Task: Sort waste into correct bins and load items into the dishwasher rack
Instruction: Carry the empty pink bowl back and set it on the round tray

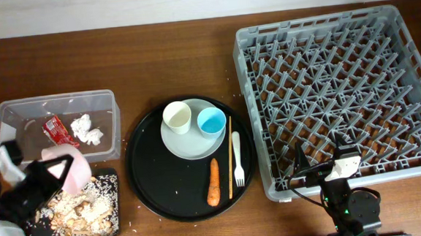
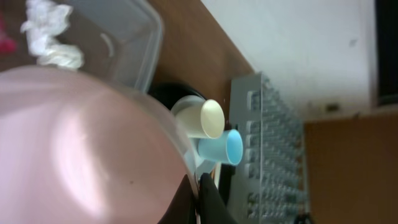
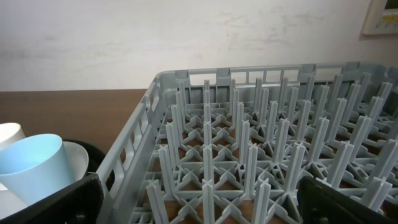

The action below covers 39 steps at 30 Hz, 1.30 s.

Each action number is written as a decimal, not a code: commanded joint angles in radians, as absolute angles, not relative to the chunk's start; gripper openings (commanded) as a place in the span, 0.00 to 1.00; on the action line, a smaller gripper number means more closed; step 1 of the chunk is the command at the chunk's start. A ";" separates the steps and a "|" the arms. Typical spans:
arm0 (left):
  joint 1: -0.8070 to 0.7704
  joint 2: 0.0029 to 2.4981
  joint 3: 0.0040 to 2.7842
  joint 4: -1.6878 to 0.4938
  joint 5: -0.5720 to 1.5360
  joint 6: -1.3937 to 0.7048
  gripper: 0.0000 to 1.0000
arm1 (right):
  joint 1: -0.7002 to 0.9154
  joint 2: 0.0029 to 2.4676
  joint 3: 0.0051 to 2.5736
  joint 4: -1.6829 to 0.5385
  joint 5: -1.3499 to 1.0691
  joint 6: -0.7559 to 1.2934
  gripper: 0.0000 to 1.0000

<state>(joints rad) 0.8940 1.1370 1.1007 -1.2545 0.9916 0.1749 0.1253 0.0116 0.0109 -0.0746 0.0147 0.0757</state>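
Observation:
My left gripper (image 1: 61,171) is shut on the rim of the pinkish-white bowl (image 1: 79,177), which is held tilted over the black tray bin (image 1: 118,204) of food scraps (image 1: 77,210). The bowl (image 2: 81,149) fills the lower left of the left wrist view. The clear tub bin (image 1: 55,99) holds the red wrapper (image 1: 56,129) and the tissue (image 1: 85,129). On the grey plate (image 1: 190,143) stand the cream cup (image 1: 177,117) and the blue cup (image 1: 211,121). Chopstick (image 1: 230,157), fork (image 1: 237,160) and carrot (image 1: 214,182) lie beside the plate. My right gripper (image 1: 324,162) is open and empty at the front edge of the dishwasher rack (image 1: 339,73).
The plate, cups, fork, chopstick and carrot all sit on a large round black tray (image 1: 151,173) between the bins and the rack. White crumbs are scattered on the brown table around the tray. The rack's upright pegs (image 3: 249,143) fill the right wrist view.

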 commanded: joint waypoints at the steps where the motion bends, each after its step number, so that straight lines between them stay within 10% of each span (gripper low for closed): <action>1: 0.715 1.060 1.201 -1.226 0.744 0.008 0.00 | 0.131 0.006 0.006 -0.080 0.019 0.080 0.99; 17: -0.295 1.238 1.212 -1.154 0.107 -0.360 0.00 | 0.131 0.006 0.006 -0.080 0.019 0.080 0.99; 39: -0.541 1.670 1.181 -1.125 0.060 -0.382 0.01 | 0.131 0.006 0.006 -0.080 0.019 0.080 0.99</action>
